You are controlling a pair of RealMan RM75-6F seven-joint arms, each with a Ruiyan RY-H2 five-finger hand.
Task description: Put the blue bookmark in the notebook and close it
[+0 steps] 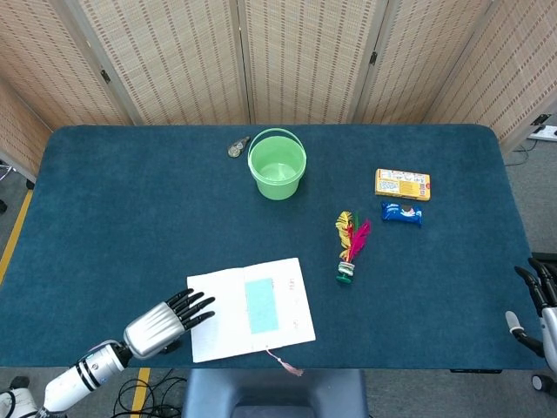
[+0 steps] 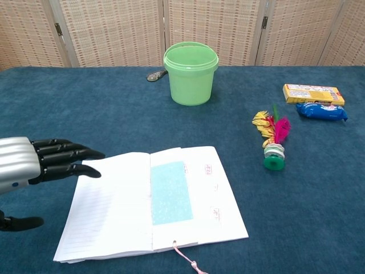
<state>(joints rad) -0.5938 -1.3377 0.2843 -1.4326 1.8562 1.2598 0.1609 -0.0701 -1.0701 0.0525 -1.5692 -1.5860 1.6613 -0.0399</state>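
Bookmark (image 2: 170, 193) flat on open notebook (image 2: 114, 211), left hand (image 2: 25, 165) fingers (image 2: 71, 160) apart, just beside

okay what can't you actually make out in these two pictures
- Right hand: cut off by the head view's right edge, absent from the chest view; open or shut unclear.
- Small object behind the green bucket: too small to identify in either view.
- Left hand: palm cropped by the chest view's left edge.

Lab (folding screens (image 1: 305, 57), felt table (image 1: 130, 200))
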